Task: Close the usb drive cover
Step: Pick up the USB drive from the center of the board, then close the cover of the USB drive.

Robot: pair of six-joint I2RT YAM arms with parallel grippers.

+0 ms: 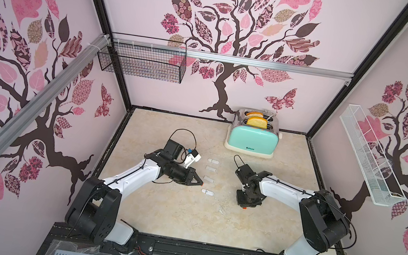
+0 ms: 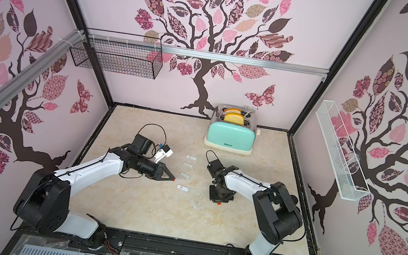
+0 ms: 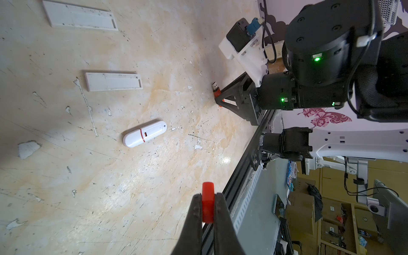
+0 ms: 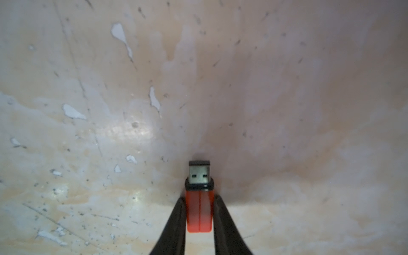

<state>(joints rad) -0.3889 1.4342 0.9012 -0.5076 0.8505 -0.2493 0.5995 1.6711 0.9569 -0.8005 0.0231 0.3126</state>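
Top views: toaster [image 1: 251, 141] word illegible; right gripper [image 4: 200, 198] clamps usb drive [image 4: 199, 214].

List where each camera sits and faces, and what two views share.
Top views: overhead, facing down on the table and toaster; left arm and right arm show.
Left wrist: on the left arm, facing across the table; its jaws, shut on the red cap, show.
Right wrist: on the right arm, facing the table; its jaws, shut on the red USB drive, show.
Shared: both wrist views show the red USB drive.

"delinee" on mint toaster [image 1: 251, 141]
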